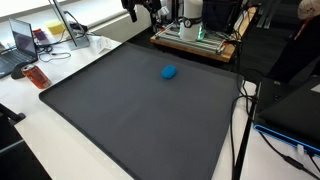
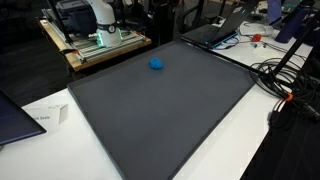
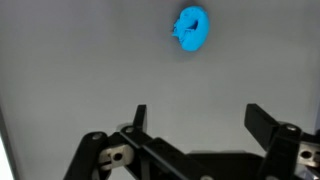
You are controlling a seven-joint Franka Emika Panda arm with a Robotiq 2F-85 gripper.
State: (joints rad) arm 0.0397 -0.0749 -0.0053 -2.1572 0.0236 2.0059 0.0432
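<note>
The tool [image 3: 197, 115] hangs above the counter [image 1: 35, 135] with its two fingers [image 3: 139, 115] spread wide and nothing between them. The small rounded bright-blue lump [image 3: 191, 28] lies apart from the tool, ahead of the fingertips in the wrist view, untouched.

In both exterior views the lump [image 1: 169, 72] [image 2: 157, 63] rests on the dark grey mat [image 1: 130, 115] that covers most of the counter. It is closer to the edge bordering the robot's base than to the opposite edge, and well apart from every corner. This position probably leaves free clearance on all sides of the lump. The plain mat likely serves as a uniform, contrasting surface.

An open laptop [image 1: 22, 42] stands outside the mat at a far corner of the counter.
</note>
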